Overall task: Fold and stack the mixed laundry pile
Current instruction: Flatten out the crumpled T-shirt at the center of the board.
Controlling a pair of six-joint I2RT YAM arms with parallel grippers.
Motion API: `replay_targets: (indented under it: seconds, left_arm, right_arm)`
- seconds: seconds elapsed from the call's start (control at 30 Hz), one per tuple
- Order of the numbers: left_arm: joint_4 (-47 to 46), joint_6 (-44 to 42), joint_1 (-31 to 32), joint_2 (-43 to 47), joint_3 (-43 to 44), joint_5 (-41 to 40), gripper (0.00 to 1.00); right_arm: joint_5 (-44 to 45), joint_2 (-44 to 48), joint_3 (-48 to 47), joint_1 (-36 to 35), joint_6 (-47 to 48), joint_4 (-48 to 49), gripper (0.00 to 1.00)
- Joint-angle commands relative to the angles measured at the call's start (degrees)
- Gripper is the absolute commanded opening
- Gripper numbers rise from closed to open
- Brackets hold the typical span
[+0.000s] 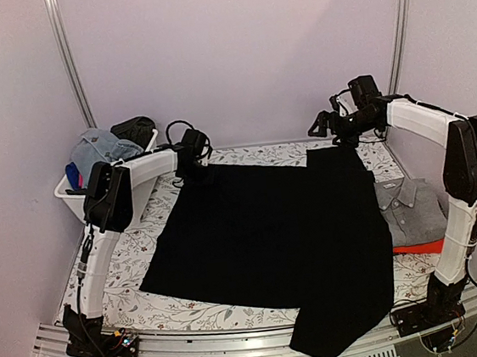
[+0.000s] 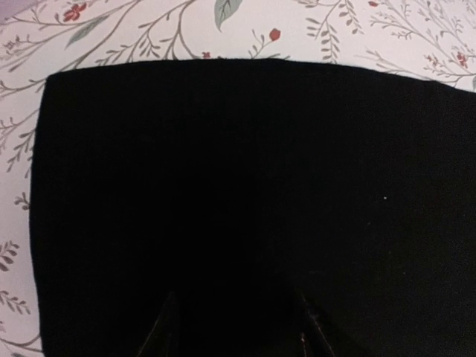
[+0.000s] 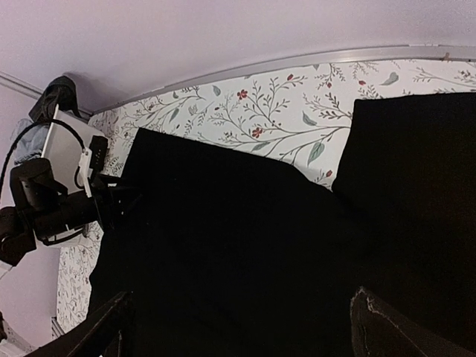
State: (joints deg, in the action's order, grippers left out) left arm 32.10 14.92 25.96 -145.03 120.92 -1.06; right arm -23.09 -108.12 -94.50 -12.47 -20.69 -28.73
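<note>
Near edge to far: the large black garment (image 1: 270,235) lies spread flat on the floral desk (image 1: 130,284), with a grey collared shirt (image 1: 408,207) beside it. My left end effector (image 1: 195,168) rests at the far-left corner, fingers (image 2: 160,335) apart, and I cannot tell whether it grips. My right end effector (image 1: 335,126) hovers wide open, empty.

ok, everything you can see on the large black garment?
The large black garment is plain matte cloth, spread flat on the floral-printed table cover. A second layer lies along its right side; the near-right end overhangs the front edge. The left gripper stands over its far-left corner; a grey collared shirt borders its right edge.
</note>
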Motion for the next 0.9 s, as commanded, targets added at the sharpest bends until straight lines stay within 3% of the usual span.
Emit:
replay_targets:
  seconds: [0.0, 0.17, 0.4, 0.7, 0.87]
  left_arm:
    - [5.6, -1.1, -1.5, -1.9, 2.5, -7.4, 0.48]
    - [7.8, -1.1, -4.4, -2.1, -0.6, -9.5, 0.42]
    - [7.7, -1.2, -7.3, 0.1, -6.4, -11.1, 0.38]
    - [6.3, -1.7, -10.6, 3.1, -12.1, -11.9, 0.35]
    - [6.4, -1.6, -12.1, 4.1, -14.1, -13.4, 0.35]
  right_arm:
    - [0.1, -2.4, -0.1, -0.4, 1.5, -3.1, 0.99]
    - [2.2, -7.6, -4.8, -0.4, 2.4, -6.8, 0.99]
    - [4.9, -22.2, -16.9, -0.6, 2.2, -12.7, 0.95]
    - [2.8, -34.2, -28.9, -0.9, 0.4, -12.2, 0.86]
    - [-0.3, -38.4, -29.8, -1.2, -2.0, -7.1, 0.83]
